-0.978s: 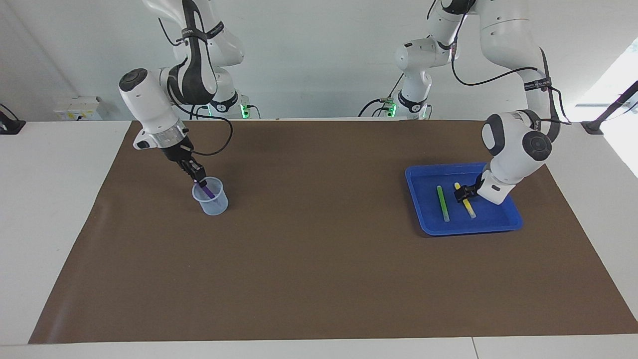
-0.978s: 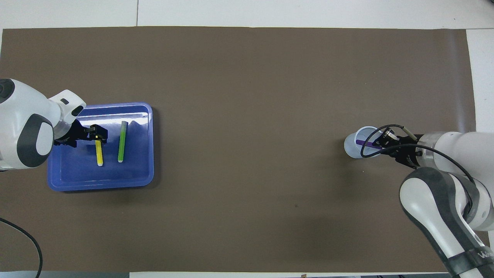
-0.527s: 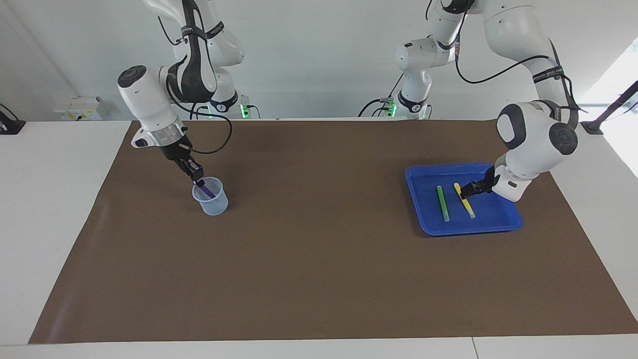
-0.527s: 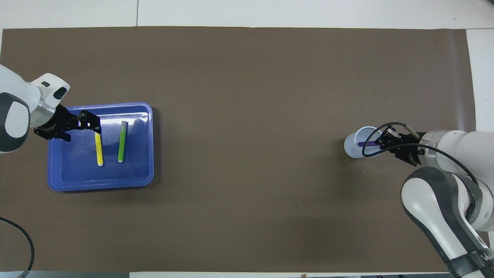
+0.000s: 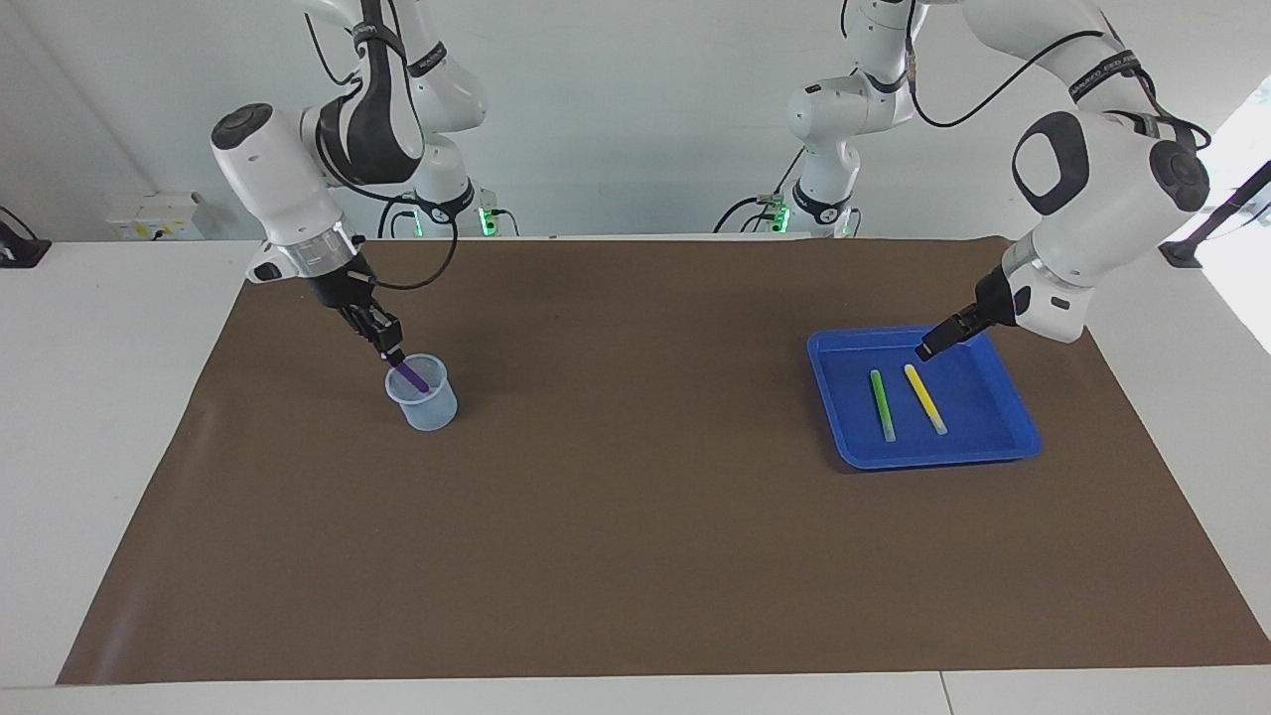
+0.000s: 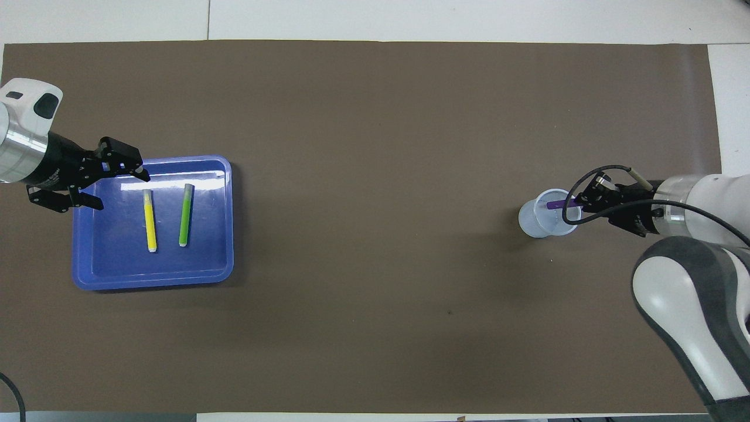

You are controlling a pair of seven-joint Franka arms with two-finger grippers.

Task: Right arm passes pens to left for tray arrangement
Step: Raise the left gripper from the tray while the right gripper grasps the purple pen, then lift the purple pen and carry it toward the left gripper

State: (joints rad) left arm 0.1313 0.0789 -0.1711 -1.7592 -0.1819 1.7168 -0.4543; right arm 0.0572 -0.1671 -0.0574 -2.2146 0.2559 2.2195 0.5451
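The blue tray lies toward the left arm's end of the table. Side by side in it lie the green pen and the yellow pen. My left gripper hangs open and empty above the tray's rim, clear of the yellow pen. Toward the right arm's end stands a small translucent cup. The purple pen leans out of it, its lower end inside. My right gripper is shut on the pen's upper end.
A brown mat covers most of the white table. The two arms' white bases with green lights stand at the robots' edge. A black cable loops from the right wrist over the cup.
The left gripper rose and drew back to the tray's rim. The right gripper closed on the purple pen and lifted slightly; the cup shifted a little.
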